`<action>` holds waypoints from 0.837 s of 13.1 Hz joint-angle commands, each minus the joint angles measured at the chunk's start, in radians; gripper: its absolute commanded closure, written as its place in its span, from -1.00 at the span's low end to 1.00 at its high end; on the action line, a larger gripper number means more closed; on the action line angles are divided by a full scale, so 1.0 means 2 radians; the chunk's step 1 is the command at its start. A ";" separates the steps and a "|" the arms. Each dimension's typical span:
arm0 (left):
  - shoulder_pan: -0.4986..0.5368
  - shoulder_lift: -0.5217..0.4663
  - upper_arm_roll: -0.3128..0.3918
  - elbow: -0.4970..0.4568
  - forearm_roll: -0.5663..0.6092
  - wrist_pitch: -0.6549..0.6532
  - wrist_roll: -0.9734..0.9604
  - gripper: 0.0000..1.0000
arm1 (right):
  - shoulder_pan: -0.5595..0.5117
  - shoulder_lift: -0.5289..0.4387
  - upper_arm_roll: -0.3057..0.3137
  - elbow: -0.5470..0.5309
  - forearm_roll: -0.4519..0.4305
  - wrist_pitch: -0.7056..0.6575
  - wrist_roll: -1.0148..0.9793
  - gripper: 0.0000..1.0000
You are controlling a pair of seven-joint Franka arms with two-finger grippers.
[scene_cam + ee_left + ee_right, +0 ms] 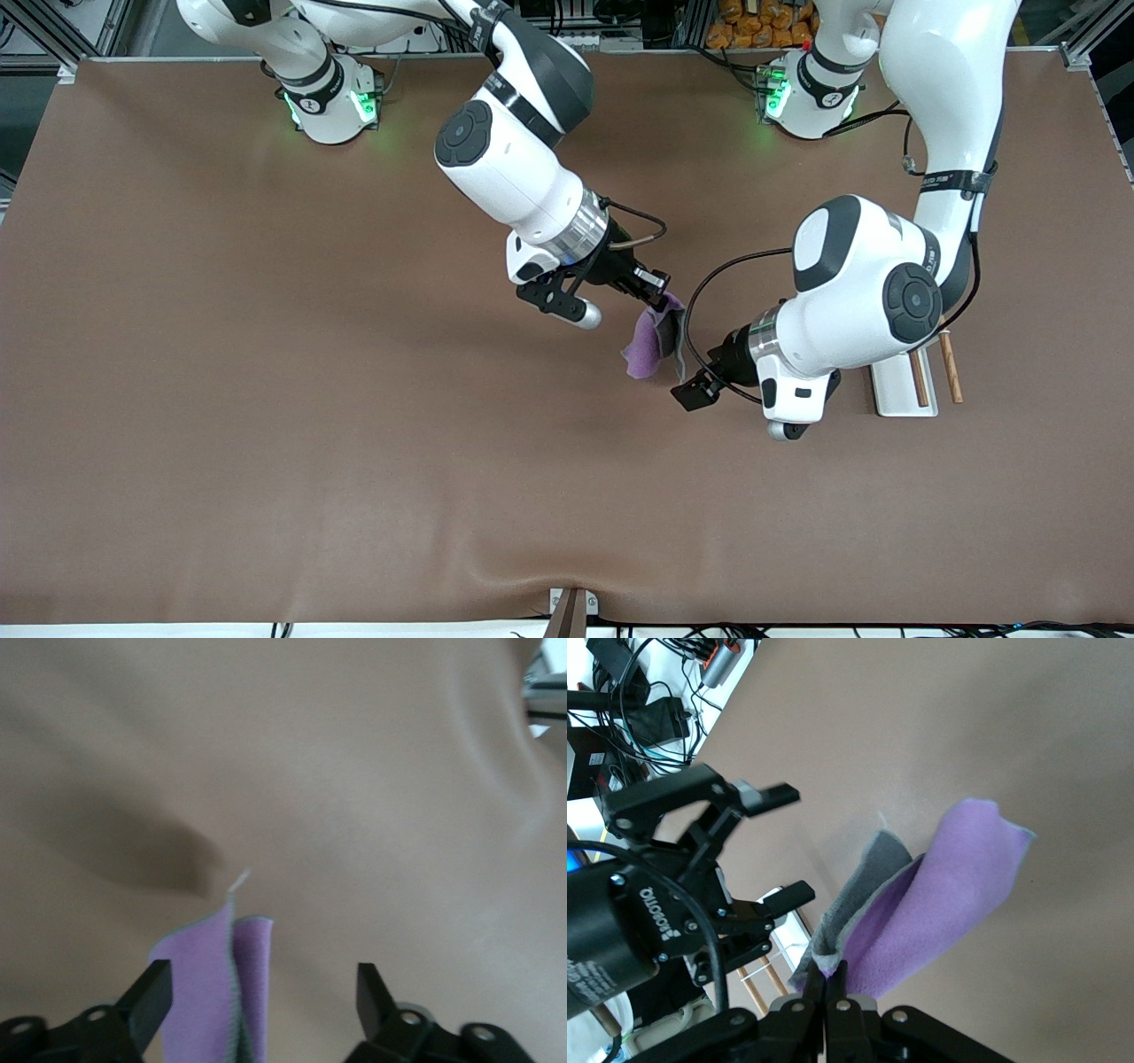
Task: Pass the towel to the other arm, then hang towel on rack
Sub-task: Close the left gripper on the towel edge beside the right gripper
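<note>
The lilac towel (645,351) with its grey reverse face hangs over the middle of the table. My right gripper (657,297) is shut on its top corner. In the right wrist view the pinched corner sits at the gripper (831,981) and the towel (939,895) drapes away from it. My left gripper (689,377) is open beside the towel. In the left wrist view the towel (208,992) hangs between the spread fingers (152,994), close to one and untouched by the other. The rack (895,390), a white base with brown rods, is partly hidden under the left arm.
The brown table mat (266,399) spreads wide toward the right arm's end and toward the front camera. The rack's rods (755,981) also show in the right wrist view past the left gripper (784,846). A bracket (571,611) sits at the table's near edge.
</note>
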 commanded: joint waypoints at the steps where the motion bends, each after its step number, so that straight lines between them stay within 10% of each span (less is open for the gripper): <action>1: 0.002 0.001 0.001 0.001 0.010 -0.031 -0.018 -0.66 | -0.002 0.009 0.001 0.020 -0.006 -0.009 0.001 1.00; 11: -0.002 0.029 0.001 0.003 0.001 -0.034 -0.047 -0.44 | -0.002 0.009 0.001 0.020 -0.005 -0.009 0.001 1.00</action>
